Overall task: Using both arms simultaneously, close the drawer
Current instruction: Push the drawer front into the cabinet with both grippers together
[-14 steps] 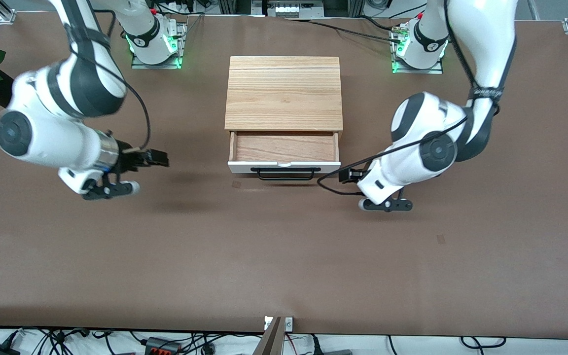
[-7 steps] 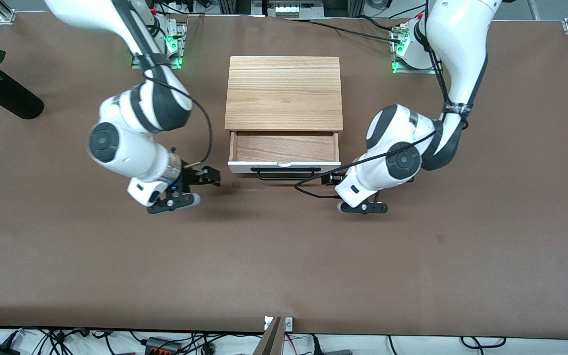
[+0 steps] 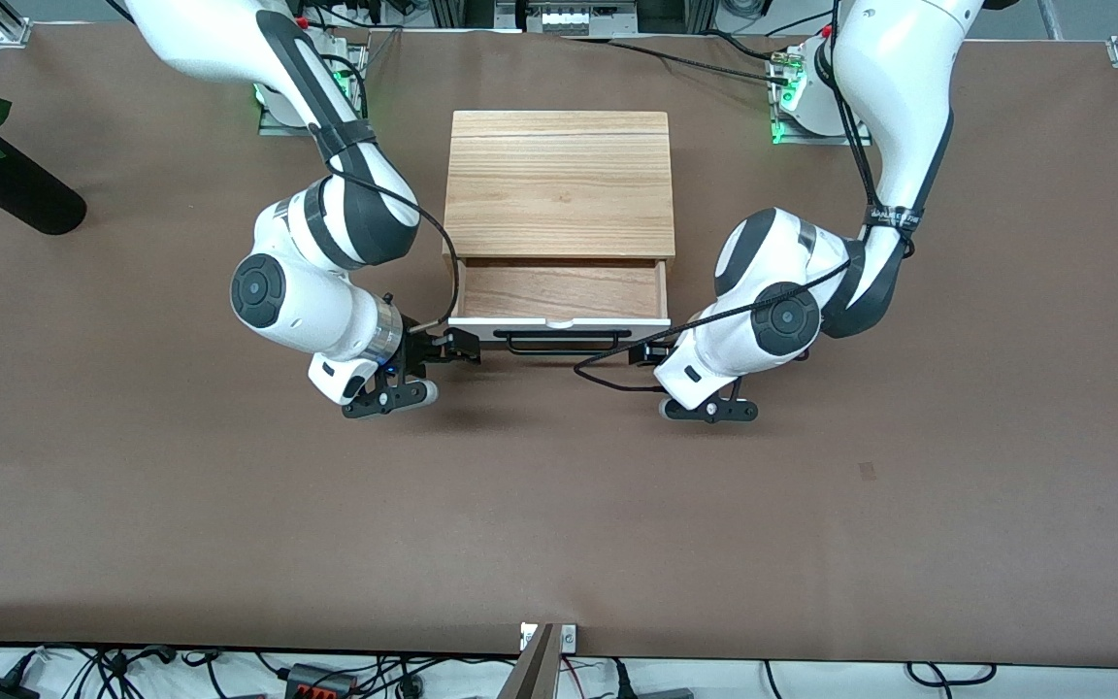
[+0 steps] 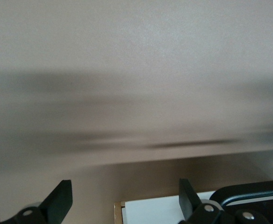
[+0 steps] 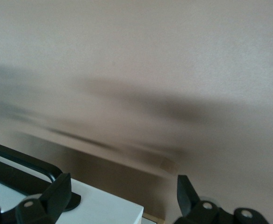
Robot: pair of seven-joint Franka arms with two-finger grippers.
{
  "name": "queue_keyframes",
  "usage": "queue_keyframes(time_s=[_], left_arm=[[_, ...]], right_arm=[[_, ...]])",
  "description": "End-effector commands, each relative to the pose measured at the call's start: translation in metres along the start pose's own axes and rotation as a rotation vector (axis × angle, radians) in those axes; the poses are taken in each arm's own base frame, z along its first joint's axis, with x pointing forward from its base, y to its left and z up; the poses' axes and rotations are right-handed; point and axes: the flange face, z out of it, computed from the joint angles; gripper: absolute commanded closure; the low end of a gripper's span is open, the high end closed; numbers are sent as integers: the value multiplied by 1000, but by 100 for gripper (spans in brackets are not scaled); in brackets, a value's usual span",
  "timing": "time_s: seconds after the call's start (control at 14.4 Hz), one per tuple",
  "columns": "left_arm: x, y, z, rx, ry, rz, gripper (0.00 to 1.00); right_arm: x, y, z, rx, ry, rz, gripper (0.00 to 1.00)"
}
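On the brown table (image 3: 559,505), midway between the two arm bases, stands a small light-wood cabinet (image 3: 559,184) whose shallow wide drawer with a white front panel and a long black bar handle (image 3: 559,301) is pulled out toward the front camera, its light wood inside showing. In the front view the right arm's black two-finger gripper (image 3: 457,348) sits low at the drawer front's corner toward the right arm's end of the table, just beside the white panel. The left arm's black two-finger gripper (image 3: 644,353) sits at the other corner, just beside the end of the black handle. Whether either touches the panel cannot be told. A black cylindrical vase with a red rose (image 3: 6,184) lies well apart, at the table's edge toward the right arm's end.

In the left wrist view the left gripper (image 4: 125,205) has its fingers spread wide, the white corner of the drawer front (image 4: 160,212) between them and an end of the black handle just beside one finger.

In the right wrist view the right gripper (image 5: 125,198) is likewise spread wide, with a corner of the drawer's white panel (image 5: 104,207) between its fingers and an end of the black handle just beside one finger.
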Motion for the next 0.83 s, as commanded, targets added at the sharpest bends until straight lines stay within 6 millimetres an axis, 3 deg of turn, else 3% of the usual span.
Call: queue_keyframes(time_s=[0.0, 0.21, 0.76], left_arm=[[-2, 3, -10, 10, -2, -4, 0], [-9, 7, -5, 26, -36, 6, 0], [-46, 20, -26, 67, -111, 39, 0]], right_arm=[[-4, -9, 15, 11, -16, -24, 0], [-6, -15, 18, 11, -18, -35, 0], [-20, -19, 35, 2, -65, -41, 0]])
